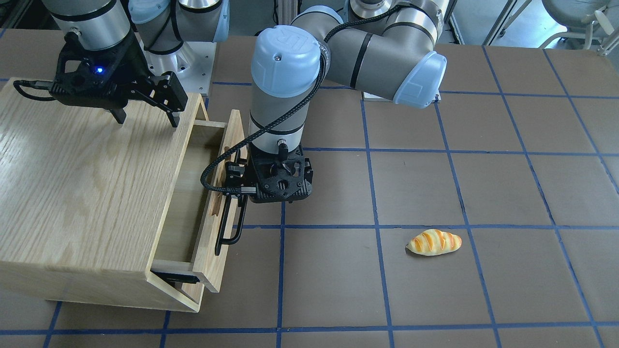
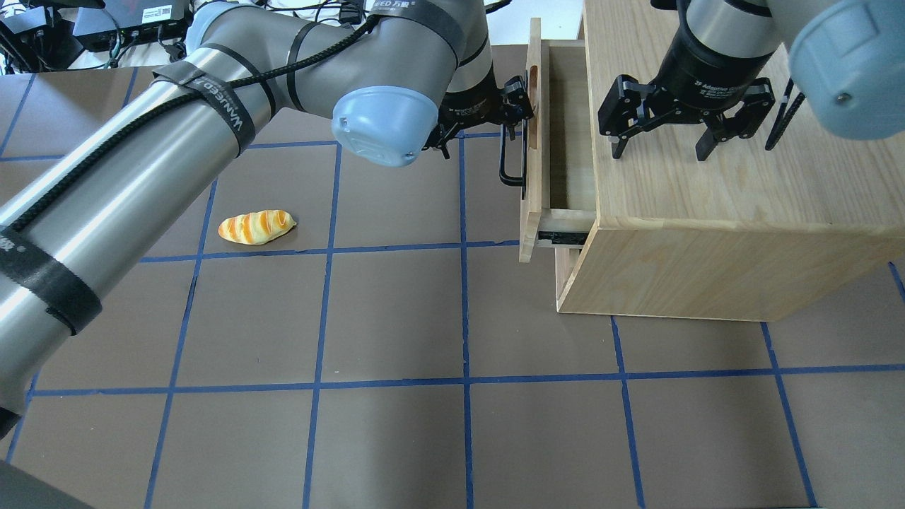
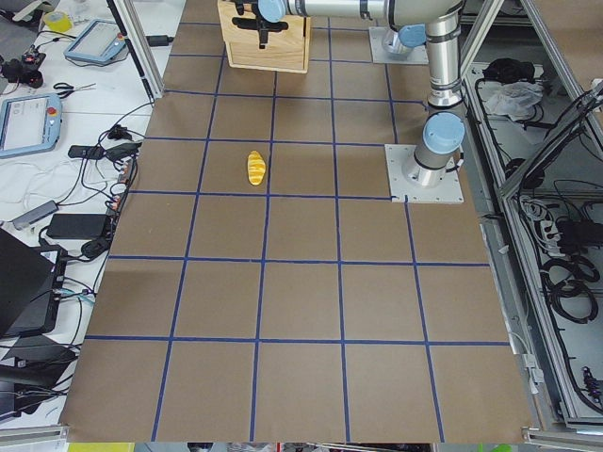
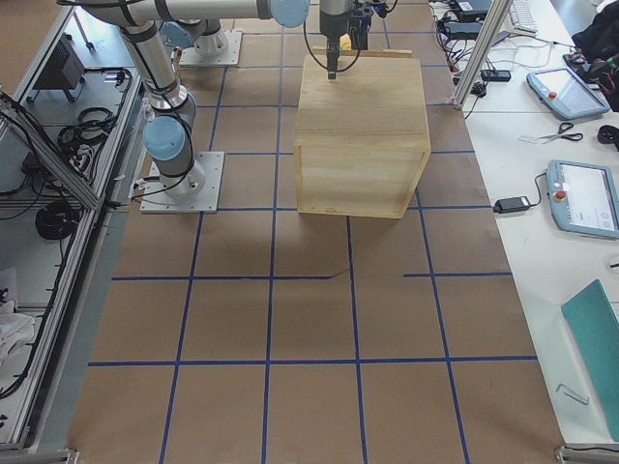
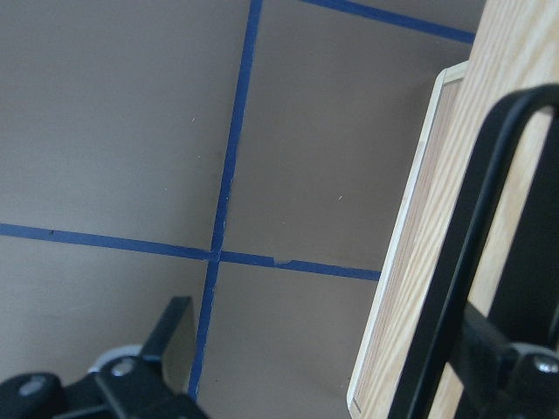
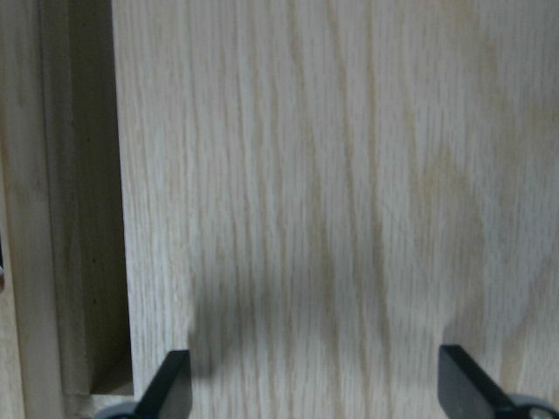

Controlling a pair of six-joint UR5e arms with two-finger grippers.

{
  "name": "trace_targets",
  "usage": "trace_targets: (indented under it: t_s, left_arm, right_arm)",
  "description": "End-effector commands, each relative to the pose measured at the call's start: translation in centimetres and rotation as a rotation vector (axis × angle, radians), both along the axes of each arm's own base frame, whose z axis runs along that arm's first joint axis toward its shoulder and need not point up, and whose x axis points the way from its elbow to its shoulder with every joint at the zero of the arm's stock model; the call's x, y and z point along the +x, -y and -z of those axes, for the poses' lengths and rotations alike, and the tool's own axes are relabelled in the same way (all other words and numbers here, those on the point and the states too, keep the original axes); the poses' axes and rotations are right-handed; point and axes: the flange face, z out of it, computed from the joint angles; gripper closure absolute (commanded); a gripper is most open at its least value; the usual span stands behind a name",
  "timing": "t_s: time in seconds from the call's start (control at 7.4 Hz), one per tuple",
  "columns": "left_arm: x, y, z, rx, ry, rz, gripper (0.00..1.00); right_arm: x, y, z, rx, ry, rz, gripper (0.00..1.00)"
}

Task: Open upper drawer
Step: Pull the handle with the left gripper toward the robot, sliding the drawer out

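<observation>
**Upper drawer partway out, left claw hooked on its handle**

We see the upper drawer [image 2: 530, 212] standing partway out of the oak cabinet [image 2: 707, 268] on the right side of the table [image 2: 396, 438]. Its front panel is clear of the cabinet face and the bare wooden inside shows. A black slide rail [image 2: 562, 237] is visible at the near end.

The left gripper [image 1: 233, 186] is at the far part of the black bar handle [image 5: 463, 262]. Its fingers are spread wide, and the bar passes between them, close against one finger.

The right gripper [image 2: 661, 150] is over the cabinet top, just behind the drawer opening. Its claw is spread too, tips pointing down at the wood. We cannot tell whether they touch it.

Out to the left, a striped toy bread roll [image 2: 256, 227] lies on the brown mat. It is well apart from the drawer front, with the left arm stretching over the table near it.
</observation>
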Motion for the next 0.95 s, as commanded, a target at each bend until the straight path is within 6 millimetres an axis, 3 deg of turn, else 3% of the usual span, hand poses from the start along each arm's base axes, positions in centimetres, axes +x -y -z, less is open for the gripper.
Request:
trace_targets:
  t_s: [0.0,0.81]
  left_arm:
    - [0.2,0.1,0.0,0.003,0.005,0.006,0.00]
    - [2.8,0.8,0.1,0.030,0.052,0.011,0.00]
  right_arm:
    - [0.0,0.0,0.0,0.000,0.001,0.000,0.00]
    - [0.0,0.0,0.0,0.000,-0.001,0.000,0.00]
